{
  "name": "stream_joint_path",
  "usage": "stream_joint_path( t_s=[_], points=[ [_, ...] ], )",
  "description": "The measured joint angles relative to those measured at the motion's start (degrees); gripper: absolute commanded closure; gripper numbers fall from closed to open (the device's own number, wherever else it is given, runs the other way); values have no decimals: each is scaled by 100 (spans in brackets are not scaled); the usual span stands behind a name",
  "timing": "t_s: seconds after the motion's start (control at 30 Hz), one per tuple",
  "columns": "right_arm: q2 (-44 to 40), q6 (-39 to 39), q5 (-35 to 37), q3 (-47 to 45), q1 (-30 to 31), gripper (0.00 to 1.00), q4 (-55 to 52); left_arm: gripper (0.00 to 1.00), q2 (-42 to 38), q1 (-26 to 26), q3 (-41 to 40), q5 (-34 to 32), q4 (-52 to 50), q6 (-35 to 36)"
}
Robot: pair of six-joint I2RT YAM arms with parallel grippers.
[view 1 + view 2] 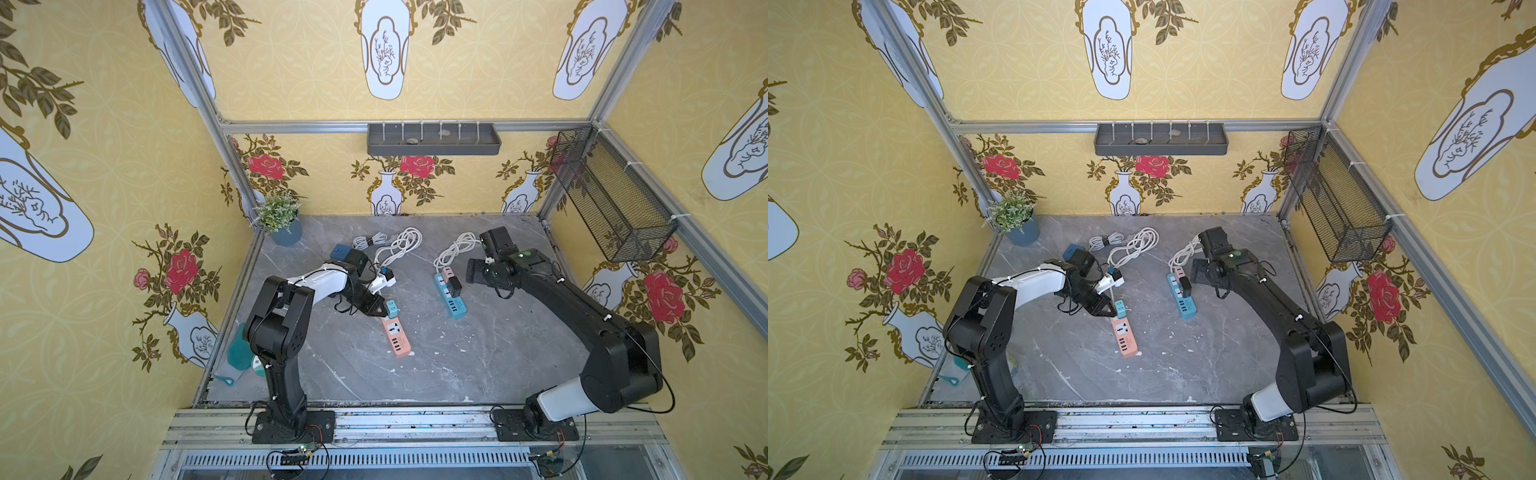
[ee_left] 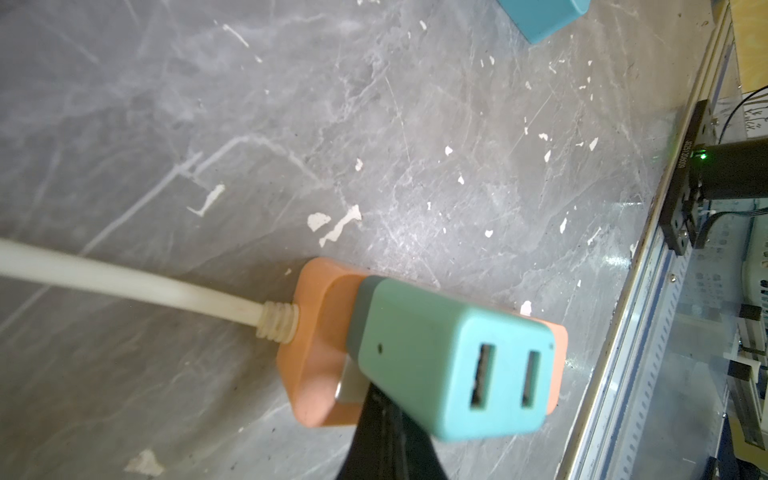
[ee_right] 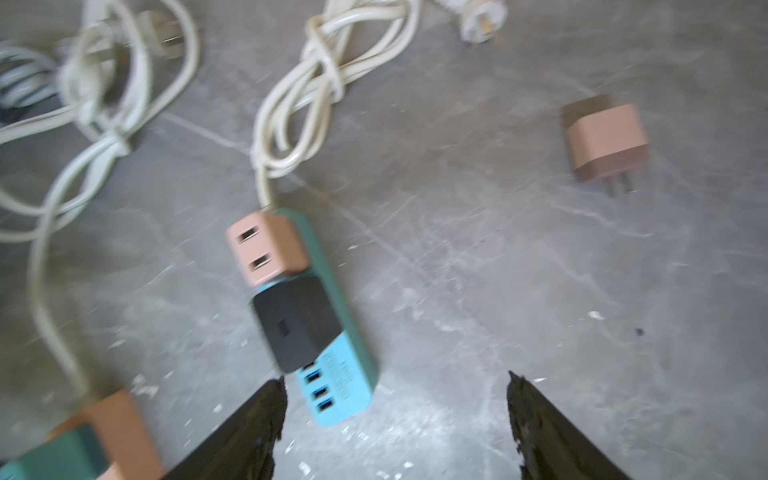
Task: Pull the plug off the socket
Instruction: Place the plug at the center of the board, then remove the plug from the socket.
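Your left gripper (image 2: 386, 419) is shut beside the teal plug (image 2: 453, 361), which sits tilted on the cord end of the orange power strip (image 1: 397, 337) on the bench (image 1: 457, 357). Your right gripper (image 3: 397, 419) hangs wide open, holding nothing, just beside the blue power strip (image 3: 345, 374) that carries a pink plug (image 3: 266, 247) and a black plug (image 3: 297, 322); another pink plug (image 3: 604, 139) lies loose well apart.

Matt plastic teal plug (image 2: 449, 365); scuffed stone-look tabletop (image 2: 374, 124) (white chips).
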Motion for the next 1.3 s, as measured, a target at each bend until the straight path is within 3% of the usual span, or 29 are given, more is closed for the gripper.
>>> stream_joint_path(
  t_s=[0.4, 0.67, 0.97, 1.3],
  points=[
    [-328, 216, -129, -155, 1845, 15, 247, 100, 0, 0, 0, 0, 2, 0],
    [448, 385, 26, 170, 2800, 22, 417, 100, 0, 0, 0, 0, 2, 0],
    [1281, 533, 17, 466, 3257, 36, 758, 100, 0, 0, -4, 2, 7, 0],
    [1687, 579, -120, 573, 3257, 41, 1235, 100, 0, 0, -4, 2, 7, 0]
  ],
)
